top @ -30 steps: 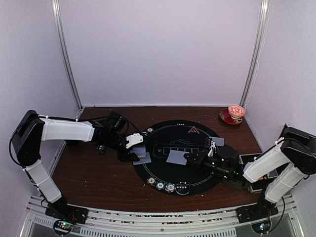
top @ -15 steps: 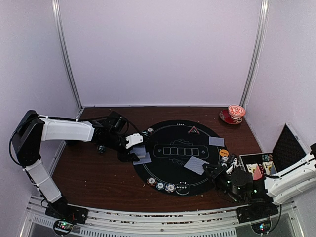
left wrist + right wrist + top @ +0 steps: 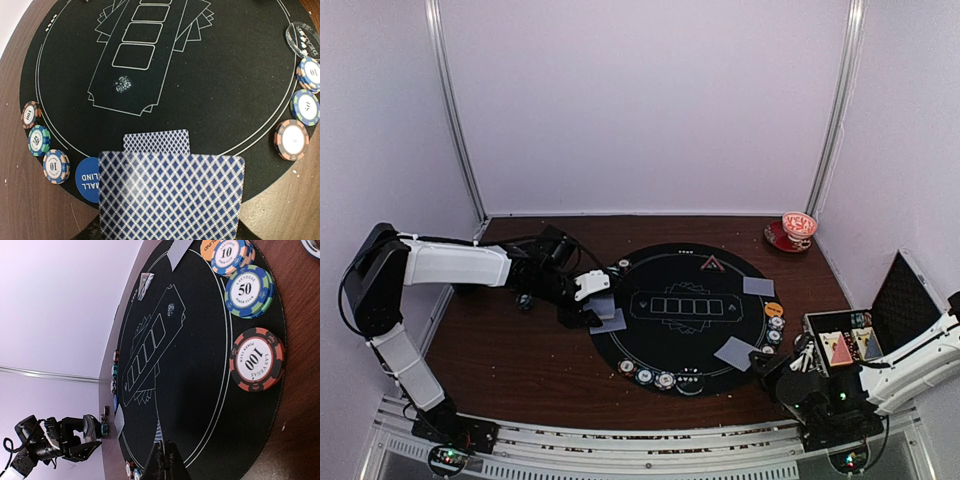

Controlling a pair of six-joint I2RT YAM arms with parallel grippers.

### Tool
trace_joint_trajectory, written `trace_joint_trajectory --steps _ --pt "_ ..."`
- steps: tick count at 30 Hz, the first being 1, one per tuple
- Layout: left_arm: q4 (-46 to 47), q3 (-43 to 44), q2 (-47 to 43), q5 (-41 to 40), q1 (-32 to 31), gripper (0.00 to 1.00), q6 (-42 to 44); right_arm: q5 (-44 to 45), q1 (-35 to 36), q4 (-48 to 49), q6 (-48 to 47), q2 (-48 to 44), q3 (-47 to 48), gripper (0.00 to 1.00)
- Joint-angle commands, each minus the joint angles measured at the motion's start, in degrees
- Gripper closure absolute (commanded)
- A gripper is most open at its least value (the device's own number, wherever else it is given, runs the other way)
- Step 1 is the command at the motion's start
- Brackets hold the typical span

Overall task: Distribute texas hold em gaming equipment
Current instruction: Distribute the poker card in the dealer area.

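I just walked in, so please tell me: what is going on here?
The robot is laying out poker gear on a round black mat. The left gripper is at its left edge over a playing card; whether it grips it is hidden. The right gripper, shut on another card, is near the right edge, by three chips.

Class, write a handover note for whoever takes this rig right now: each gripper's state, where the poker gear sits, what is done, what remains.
Left gripper: at the left edge of the mat; a card hides its fingers, grip unclear.
Right gripper: shut, holding the near-right card.
Done: right-edge chips, near-edge chips and far-left chips are placed; far-right card is down.
To do, likely: cards for the near-edge chips; board outlines are bare.
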Motion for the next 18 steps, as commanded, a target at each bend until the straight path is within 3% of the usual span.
trace_joint_trajectory --steps 1,18 --pt "1.07 0.26 0.13 0.43 0.21 0.38 0.24 3.82 1.24 -5.03 4.34 -0.89 -0.65 1.00" --pt "1.05 0.25 0.24 0.34 0.27 0.38 0.26 2.46 3.46 -0.40 4.56 7.05 2.37 1.00"
